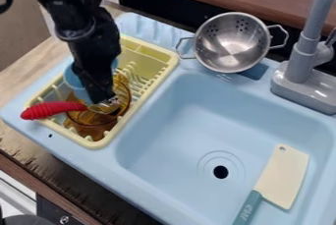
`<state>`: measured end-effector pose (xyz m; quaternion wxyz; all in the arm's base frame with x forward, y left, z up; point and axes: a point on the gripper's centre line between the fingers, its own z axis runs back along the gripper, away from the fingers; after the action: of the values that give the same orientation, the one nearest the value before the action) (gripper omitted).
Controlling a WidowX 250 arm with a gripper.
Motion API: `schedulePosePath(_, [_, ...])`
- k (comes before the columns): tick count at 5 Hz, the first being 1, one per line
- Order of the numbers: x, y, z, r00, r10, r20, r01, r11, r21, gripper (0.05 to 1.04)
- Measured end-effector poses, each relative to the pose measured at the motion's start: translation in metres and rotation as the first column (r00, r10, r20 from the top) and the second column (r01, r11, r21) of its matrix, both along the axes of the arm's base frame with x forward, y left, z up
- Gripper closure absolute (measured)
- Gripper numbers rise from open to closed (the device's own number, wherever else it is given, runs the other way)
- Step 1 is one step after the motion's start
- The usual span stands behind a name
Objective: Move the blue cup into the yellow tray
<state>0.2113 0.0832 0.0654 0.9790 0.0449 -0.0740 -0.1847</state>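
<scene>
The black arm (82, 30) comes down from the upper left. Its gripper (105, 102) is low over the yellow tray (99, 144), down by the orange bowl (96, 131). I cannot tell if the gripper is wide or narrow, or if it has hold of a thing.

The blue cup (77, 84) is at the yellow tray, on the left side in the view. The arm hides part of it. I cannot tell if the cup sits on the bottom of the tray or is up off it.

The orange bowl is in the near part of the tray, and you can see through it. A red handle (52, 110) pokes out over the tray's left side. Its other end goes in by the gripper, over the bowl. Pale yellow bars (141, 80) stand up in the tray.

The tray sits on the left part of the light blue sink (177, 121). A shiny pot with little holes (233, 42) is on the back edge, between the tray and the grey tap (303, 54). It has a loop on each side. In the sink, a toy knife (282, 175) lies to the right of the round black drain (220, 172). Its blade is cream and its handle is blue-green.
</scene>
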Motion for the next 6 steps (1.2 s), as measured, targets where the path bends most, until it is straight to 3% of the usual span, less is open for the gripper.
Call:
schedulePosePath(1, [-0.0036,-0.0084,-0.0018,0.996,0.086,0.006,-0.085,0.996,-0.039,1.022])
schedulePosePath(2, [-0.0054,-0.0121,-0.0018,0.979,0.197,-0.044,-0.201,0.975,-0.091,1.022])
schedulePosePath(5, [-0.0041,-0.0132,-0.0009,0.913,0.403,-0.068,-0.409,0.899,-0.158,1.006])
schedulePosePath(6, [-0.0071,-0.0144,-0.0022,0.892,0.434,-0.13,-0.452,0.871,-0.193,0.859])
